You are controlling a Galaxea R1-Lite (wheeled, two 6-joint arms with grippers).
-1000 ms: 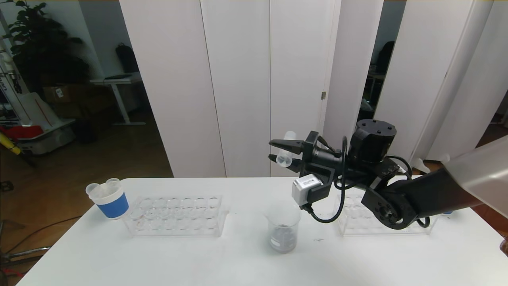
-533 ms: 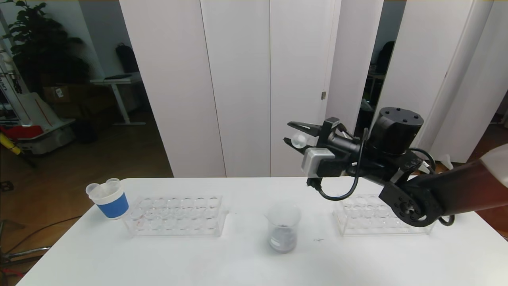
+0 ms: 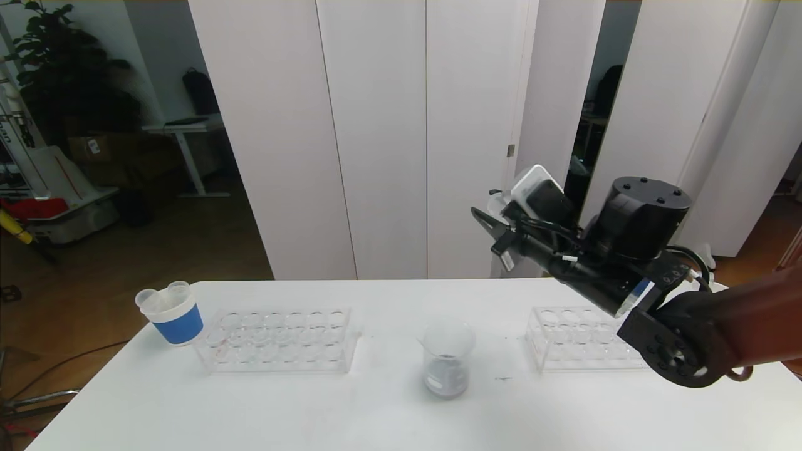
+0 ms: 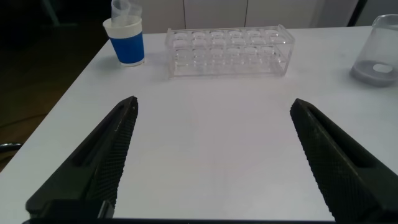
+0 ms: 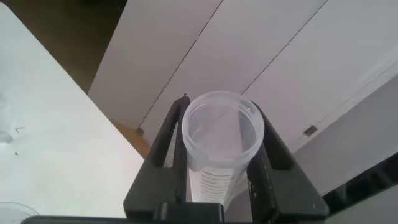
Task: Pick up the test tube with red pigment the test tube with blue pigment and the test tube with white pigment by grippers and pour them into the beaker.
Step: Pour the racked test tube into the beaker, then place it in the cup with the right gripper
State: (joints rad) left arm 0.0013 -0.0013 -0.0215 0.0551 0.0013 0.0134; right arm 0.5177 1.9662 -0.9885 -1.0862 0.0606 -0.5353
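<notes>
Blue-and-white paper cup [image 3: 174, 315] holding clear tubes near the white table's [image 3: 313, 407] far-left corner, clear plastic rack [image 3: 279, 340] beside it, second clear rack [image 3: 579, 339] toward the right edge

Tbh we can't read any text anywhere here. The tube [image 5: 221, 149] clamped in the right gripper [image 5: 221, 140] has fine graduation lines running down its wall just below the rim, but we see no digits next to them. The beaker [image 3: 446, 360], on the table well below and left of that gripper, shows no marks we can make out. The blue-band cup [image 4: 127, 38], far ahead of the left gripper [image 4: 214, 158], has no logo or wording afaict. Nothing legible on the racks either.
</notes>
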